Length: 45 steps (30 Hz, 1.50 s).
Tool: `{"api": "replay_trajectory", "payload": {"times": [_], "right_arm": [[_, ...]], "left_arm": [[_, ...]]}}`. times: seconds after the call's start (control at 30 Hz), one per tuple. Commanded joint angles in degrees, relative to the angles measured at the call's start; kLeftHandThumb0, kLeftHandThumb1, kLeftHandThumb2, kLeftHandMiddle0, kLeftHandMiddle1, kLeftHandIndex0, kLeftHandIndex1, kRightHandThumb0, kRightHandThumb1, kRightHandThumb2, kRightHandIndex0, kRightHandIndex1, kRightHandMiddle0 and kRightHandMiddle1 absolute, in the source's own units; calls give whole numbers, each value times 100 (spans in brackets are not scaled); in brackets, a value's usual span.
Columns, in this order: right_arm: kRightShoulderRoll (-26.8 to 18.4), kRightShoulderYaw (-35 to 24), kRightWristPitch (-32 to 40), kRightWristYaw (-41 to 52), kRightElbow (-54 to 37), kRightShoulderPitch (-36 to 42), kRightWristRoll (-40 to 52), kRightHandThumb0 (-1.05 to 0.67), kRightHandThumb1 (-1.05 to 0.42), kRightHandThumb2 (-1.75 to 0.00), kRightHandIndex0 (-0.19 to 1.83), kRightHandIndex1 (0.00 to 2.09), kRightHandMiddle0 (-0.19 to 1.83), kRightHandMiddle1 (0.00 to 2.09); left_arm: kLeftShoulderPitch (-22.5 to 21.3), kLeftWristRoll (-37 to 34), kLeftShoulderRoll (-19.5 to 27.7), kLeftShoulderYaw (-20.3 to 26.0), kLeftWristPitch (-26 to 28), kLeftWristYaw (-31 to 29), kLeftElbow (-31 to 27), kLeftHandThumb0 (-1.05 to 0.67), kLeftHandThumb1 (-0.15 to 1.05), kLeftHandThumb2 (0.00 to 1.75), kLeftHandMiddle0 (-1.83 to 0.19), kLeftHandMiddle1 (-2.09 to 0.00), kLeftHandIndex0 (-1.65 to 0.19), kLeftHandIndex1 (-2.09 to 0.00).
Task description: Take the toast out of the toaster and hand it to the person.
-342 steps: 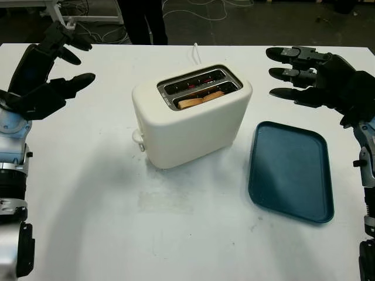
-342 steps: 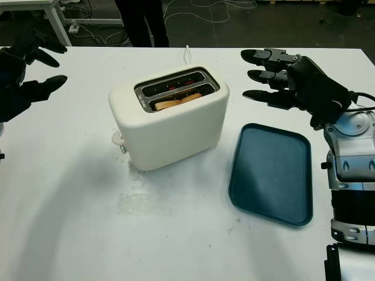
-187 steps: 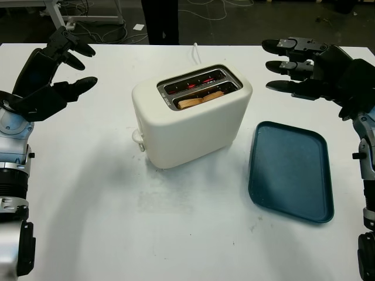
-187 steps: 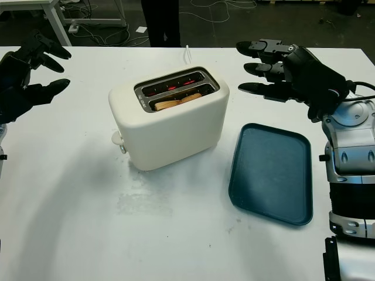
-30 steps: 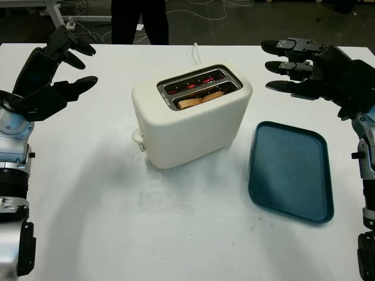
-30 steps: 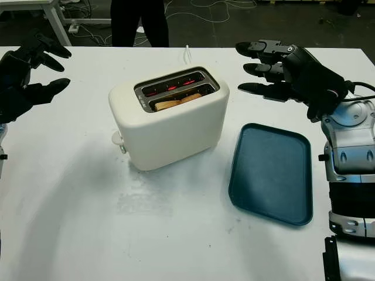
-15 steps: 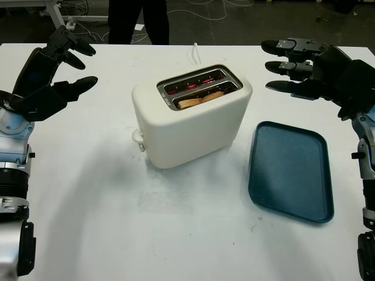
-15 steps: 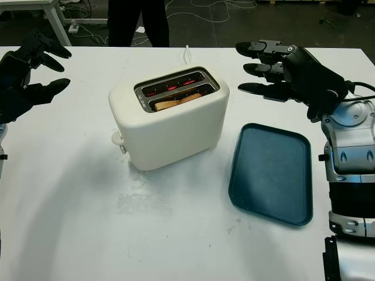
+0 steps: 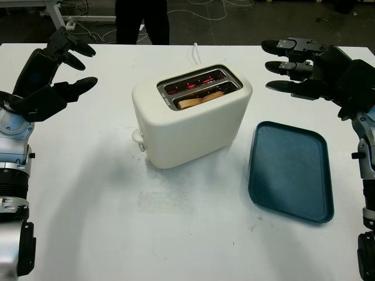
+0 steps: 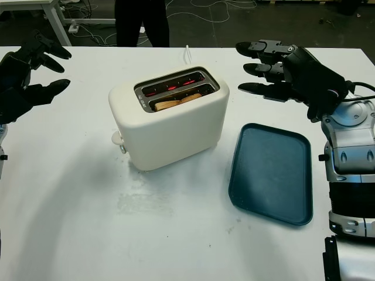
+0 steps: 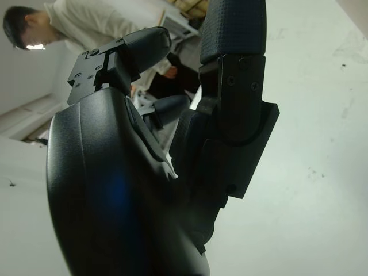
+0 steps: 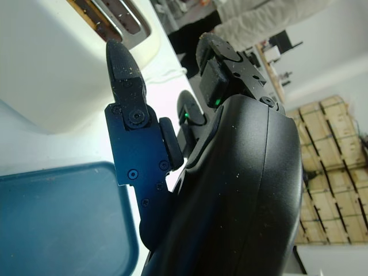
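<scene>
A cream toaster (image 9: 190, 120) stands in the middle of the white table (image 9: 117, 222). A slice of toast (image 9: 201, 99) sits low in its nearer slot, and the farther slot glows red inside. My left hand (image 9: 55, 73) hovers open above the table's far left, well away from the toaster. My right hand (image 9: 296, 64) hovers open to the right of the toaster, above the far end of the tray, its fingers pointing toward the toaster. A person (image 9: 142, 20) stands beyond the table's far edge; dark trousers show.
A dark blue tray (image 9: 291, 170) lies on the table right of the toaster, with nothing on it. The toaster's white cord (image 9: 195, 52) runs off the far edge. Cables lie on the floor behind.
The person behind the table has shifted slightly to the right. Both hands and the toaster have stayed where they were.
</scene>
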Motion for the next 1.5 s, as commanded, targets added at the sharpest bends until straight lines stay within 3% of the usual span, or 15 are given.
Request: {"api": "replay_trajectory", "payload": {"times": [0.0,1.47], "right_arm": [[-2,-1,-122,-6,44,-39,11,-52,-90,0,48,1,45,1],[-23,-7,-49,-11,23,-30,0,-50,-90,0,47,0,44,0]], "left_arm": [[-48,-29,-22,1,-53,26,19,-105,92,42,0,-164,0,-147],[-16,-9,18,19,-115,55,13,-105,92,43,0,-163,0,-145]]}}
